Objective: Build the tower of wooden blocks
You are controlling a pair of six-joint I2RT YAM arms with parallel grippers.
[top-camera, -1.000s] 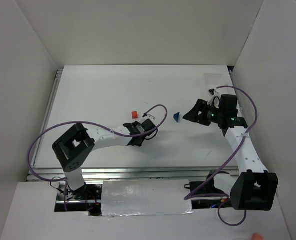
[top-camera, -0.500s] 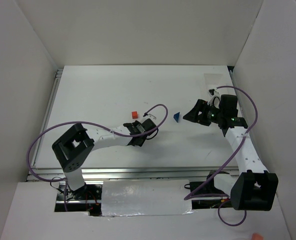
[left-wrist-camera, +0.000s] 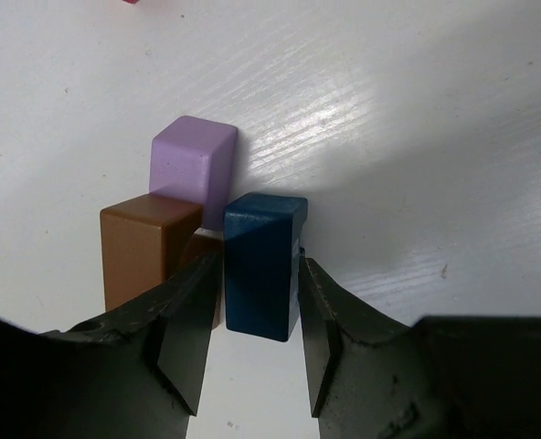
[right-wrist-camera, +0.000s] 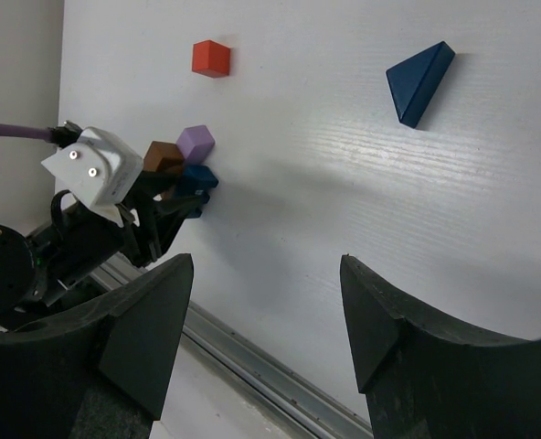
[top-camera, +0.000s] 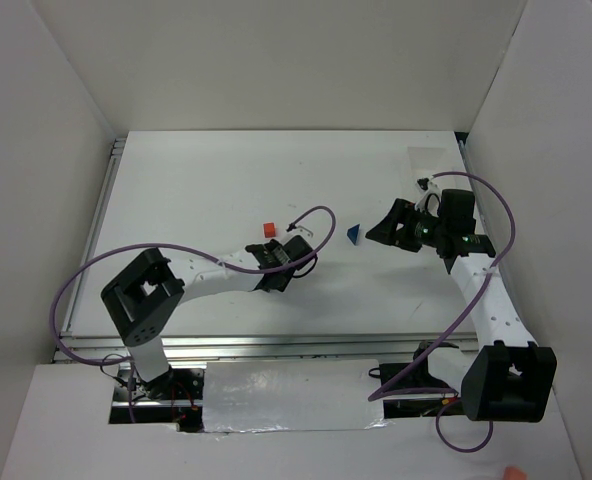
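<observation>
The wood block tower (left-wrist-camera: 184,208) is a tight huddle of pieces standing on the white table (top-camera: 196,190) near its middle, and from overhead it is tucked out of sight under the left gripper (top-camera: 298,250). Sweeping left to right from above, the left arm comes in from the seven o'clock corner with its purple cable (top-camera: 86,275) looping wide. Next comes a lone red cube (top-camera: 268,229), sitting apart at about ten o'clock from that gripper. Down at the left wrist we get the close-up. The brown block (left-wrist-camera: 143,251) is on the left and the purple block (left-wrist-camera: 195,169) is behind it. The dark blue block (left-wrist-camera: 261,265) stands upright on the right, with the purple one at its eleven o'clock, and all three are packed close together. The left fingers (left-wrist-camera: 190,334) flank the dark blue block, one on each side and right up against it. Whether they are pinching it or have let go, I can't tell. Carrying on rightward, a blue wedge (top-camera: 353,234) lies by itself at roughly three o'clock from the left gripper. Just beyond the wedge, toward two o'clock, is the right gripper (top-camera: 378,222). It points back toward nine o'clock with its jaws spread wide, and only bare table lies between them.
</observation>
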